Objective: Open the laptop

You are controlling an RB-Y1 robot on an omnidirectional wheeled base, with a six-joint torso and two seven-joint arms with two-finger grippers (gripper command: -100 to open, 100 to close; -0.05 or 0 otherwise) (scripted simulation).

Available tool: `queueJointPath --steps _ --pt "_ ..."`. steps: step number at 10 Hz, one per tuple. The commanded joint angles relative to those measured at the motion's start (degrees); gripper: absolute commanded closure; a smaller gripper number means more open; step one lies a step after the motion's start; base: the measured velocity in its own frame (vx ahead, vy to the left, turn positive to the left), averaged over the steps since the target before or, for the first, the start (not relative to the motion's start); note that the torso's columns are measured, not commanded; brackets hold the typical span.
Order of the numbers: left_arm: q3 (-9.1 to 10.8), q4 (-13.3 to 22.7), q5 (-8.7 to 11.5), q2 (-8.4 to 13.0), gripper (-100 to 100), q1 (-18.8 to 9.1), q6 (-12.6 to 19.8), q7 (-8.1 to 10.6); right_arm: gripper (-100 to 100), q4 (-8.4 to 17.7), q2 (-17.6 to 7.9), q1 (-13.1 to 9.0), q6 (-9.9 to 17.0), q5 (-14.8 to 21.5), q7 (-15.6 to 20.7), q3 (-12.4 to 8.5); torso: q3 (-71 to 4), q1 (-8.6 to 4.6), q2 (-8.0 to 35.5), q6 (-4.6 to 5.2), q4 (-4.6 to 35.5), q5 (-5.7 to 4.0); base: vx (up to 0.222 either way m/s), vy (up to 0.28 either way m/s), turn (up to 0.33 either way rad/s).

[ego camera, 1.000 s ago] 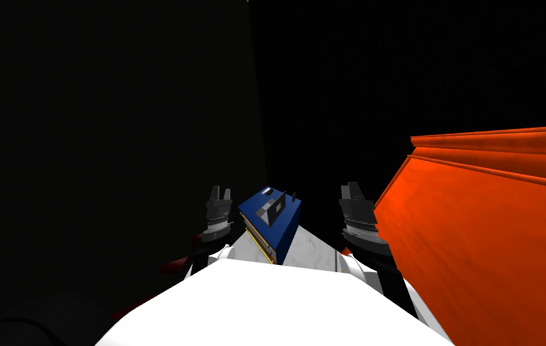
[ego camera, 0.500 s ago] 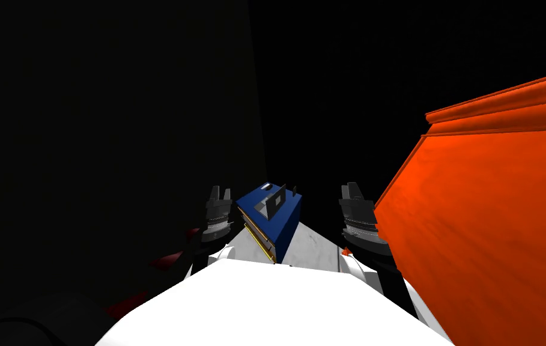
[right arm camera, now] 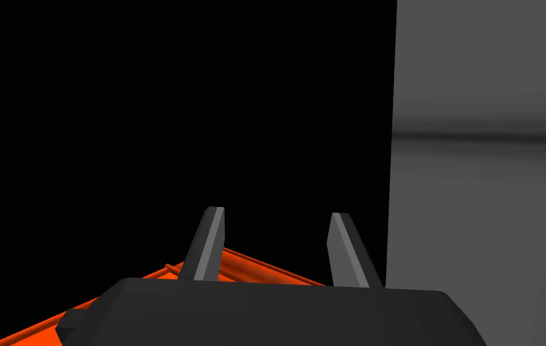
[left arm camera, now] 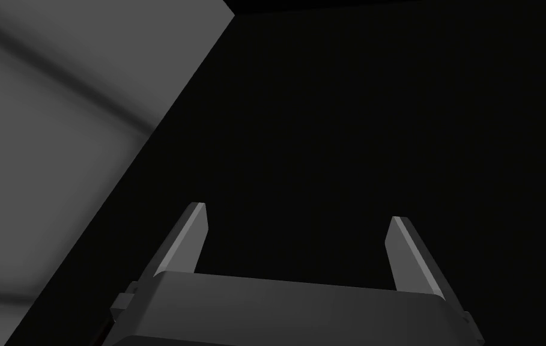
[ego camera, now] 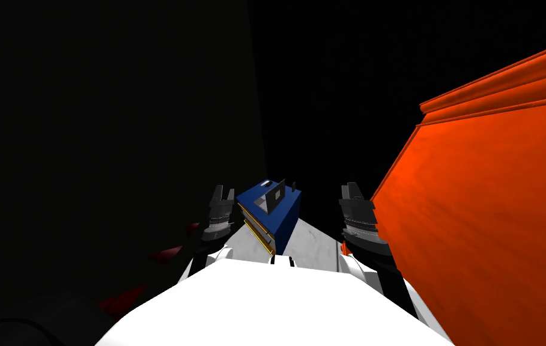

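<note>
A small laptop [ego camera: 270,200], a grey slab with a dark panel rising from it, sits just below the middle of the head view on a blue box-shaped cabinet with yellow-edged drawers [ego camera: 285,217]. It is too small for us to tell how far the lid stands. Our left gripper [ego camera: 223,191] hangs left of the cabinet, blades spread wide and empty. Our right gripper [ego camera: 351,187], at the cabinet's right, has its blades parted somewhat less, nothing between them. A tall orange-red panel with a moulded top [ego camera: 482,228] takes the frame's right side. We judge the laptop light, stiff and smooth, likely to slide if pushed, with the hinge as its delicate part. We would pinch the lid's free edge at its middle and lift gently.
</note>
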Motion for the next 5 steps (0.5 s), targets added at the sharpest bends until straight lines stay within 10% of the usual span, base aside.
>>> queueJointPath --steps 1,5 --pt "-1.08 0.91 -0.39 3.48 -100 -1.20 1.52 0.16 0 0.00 0.00 0.00 0.00 0.00 0.00 0.00 -0.06 -0.01 -0.08 0.00 -0.01 0.00 -0.110 -0.002 -0.069" --pt "-3.90 4.13 -1.18 5.41 -100 -4.58 5.81 0.86 0 0.00 0.00 -0.01 0.00 0.00 0.00 0.00 0.01 -0.03 0.04 0.00 0.03 0.00 -0.158 -0.009 -0.097"
